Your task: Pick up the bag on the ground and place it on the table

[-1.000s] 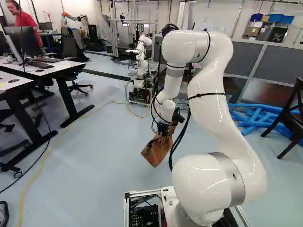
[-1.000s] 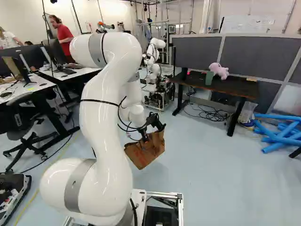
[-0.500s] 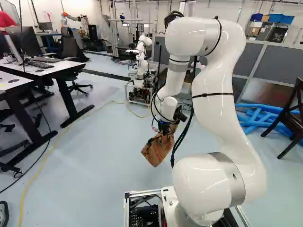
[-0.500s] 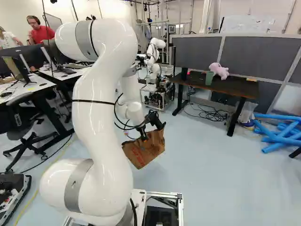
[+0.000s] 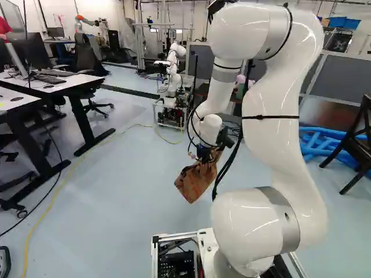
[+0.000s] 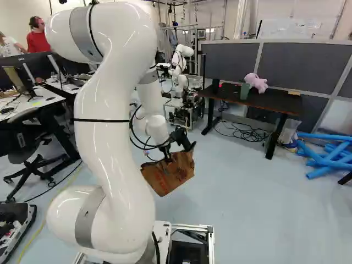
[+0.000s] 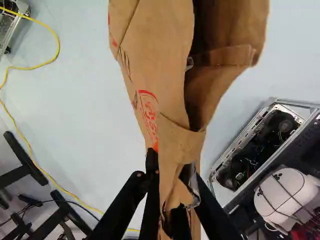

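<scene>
Hand (image 6: 167,157) w/ bag (image 6: 169,176), opening (image 7: 201,82) vis. wrist cam only

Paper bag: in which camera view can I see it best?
The wrist view: the paper bag is closest there, showing its folds and red print, though part is cut off. The left and right base views show it smaller, hanging from the gripper.

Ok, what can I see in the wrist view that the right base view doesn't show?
Only the wrist view looks into a dark opening in the paper bag.

Only the right base view shows the dark table with a pink plush toy on it, and the blue tubes on the floor.

Both show the bag held by the gripper, and the yellow cable on the floor.
</scene>
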You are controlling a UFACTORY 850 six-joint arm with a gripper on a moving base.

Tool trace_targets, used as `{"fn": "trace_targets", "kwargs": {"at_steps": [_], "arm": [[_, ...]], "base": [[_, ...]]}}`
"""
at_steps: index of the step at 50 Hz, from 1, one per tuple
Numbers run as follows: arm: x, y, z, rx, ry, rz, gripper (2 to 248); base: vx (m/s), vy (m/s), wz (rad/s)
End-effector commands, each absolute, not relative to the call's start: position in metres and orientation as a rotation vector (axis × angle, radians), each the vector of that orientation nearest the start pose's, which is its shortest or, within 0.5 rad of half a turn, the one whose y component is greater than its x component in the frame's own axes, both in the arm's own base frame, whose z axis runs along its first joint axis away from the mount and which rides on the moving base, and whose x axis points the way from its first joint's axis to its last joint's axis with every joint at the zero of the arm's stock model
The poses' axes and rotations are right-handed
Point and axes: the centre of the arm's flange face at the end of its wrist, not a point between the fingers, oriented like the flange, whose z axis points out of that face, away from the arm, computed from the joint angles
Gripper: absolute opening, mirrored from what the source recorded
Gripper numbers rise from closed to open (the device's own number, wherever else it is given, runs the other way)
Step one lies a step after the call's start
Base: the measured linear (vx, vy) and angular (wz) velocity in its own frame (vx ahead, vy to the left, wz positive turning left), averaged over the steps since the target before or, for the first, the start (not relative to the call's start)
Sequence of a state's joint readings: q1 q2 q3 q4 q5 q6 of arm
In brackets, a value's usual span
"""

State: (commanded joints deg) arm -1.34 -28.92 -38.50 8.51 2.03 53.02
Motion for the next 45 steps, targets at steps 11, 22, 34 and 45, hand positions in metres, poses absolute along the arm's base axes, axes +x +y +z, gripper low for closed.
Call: {"fn": "trace_targets", "kwargs": {"at_steps": [11, 22, 34, 45], "arm": [[0.415, -0.016, 0.238, -2.566, 1.616, -0.262, 21], [0.404, -0.021, 0.252, -2.544, 1.646, -0.254, 21], [0.391, -0.026, 0.268, -2.518, 1.679, -0.249, 21], [0.379, -0.03, 0.283, -2.491, 1.708, -0.247, 21]], "base": [[0.0, 0.0, 0.0], [0.0, 0.0, 0.0], [0.0, 0.0, 0.0], [0.0, 0.0, 0.0]]}}
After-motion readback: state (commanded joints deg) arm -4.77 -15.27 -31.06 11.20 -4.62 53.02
